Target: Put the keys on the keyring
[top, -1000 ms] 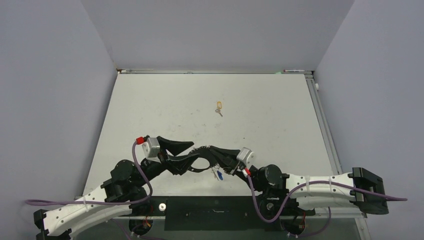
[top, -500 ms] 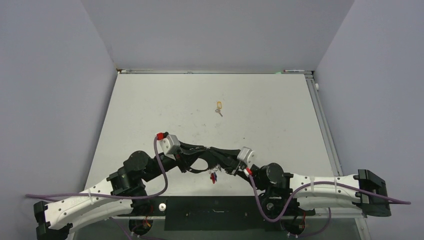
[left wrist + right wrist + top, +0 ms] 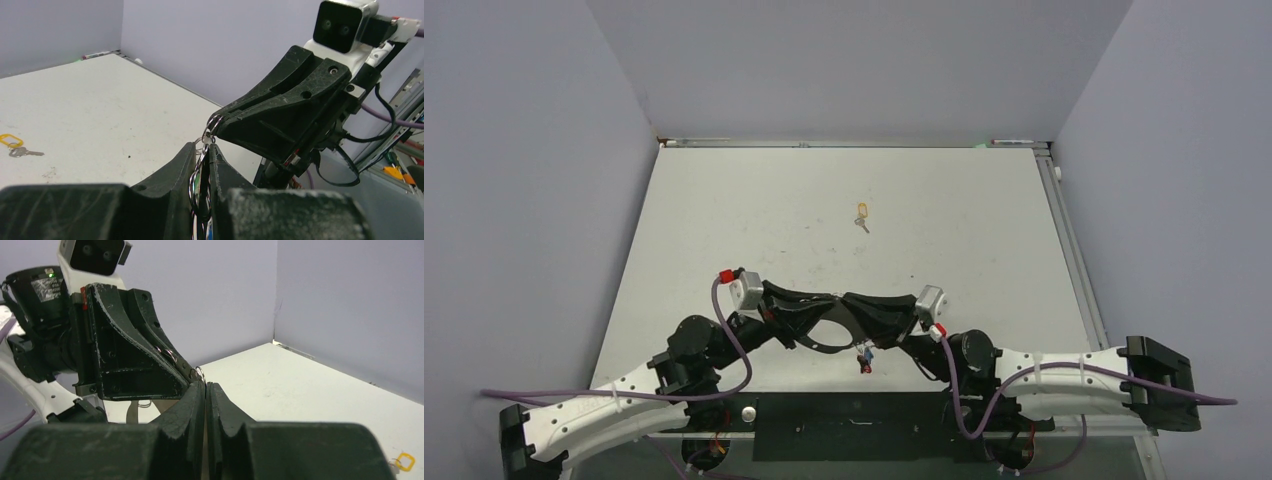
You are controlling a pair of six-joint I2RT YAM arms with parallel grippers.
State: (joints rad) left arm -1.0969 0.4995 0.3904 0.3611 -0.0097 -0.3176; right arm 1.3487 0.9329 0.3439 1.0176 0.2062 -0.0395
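Observation:
My two grippers meet tip to tip above the table's near middle. The left gripper [image 3: 835,298] [image 3: 203,146] is shut on the thin silver keyring [image 3: 199,176], whose loops stand upright between its fingers. The right gripper [image 3: 849,299] [image 3: 205,385] is shut, pinching the same keyring [image 3: 198,373] at its top edge. A small bunch of keys with red and blue tags [image 3: 864,356] hangs below the grippers. One key with a yellow tag [image 3: 861,214] [image 3: 14,144] lies alone on the table farther back.
The white table [image 3: 964,230] is walled by grey panels on three sides. A raised rail [image 3: 1064,230] runs along its right edge. The arm bases and purple cables [image 3: 734,350] crowd the near edge.
The left gripper has swung in to the keyring and closed on it. The hanging keys have shifted slightly right and toward the near edge. The right gripper stayed shut.

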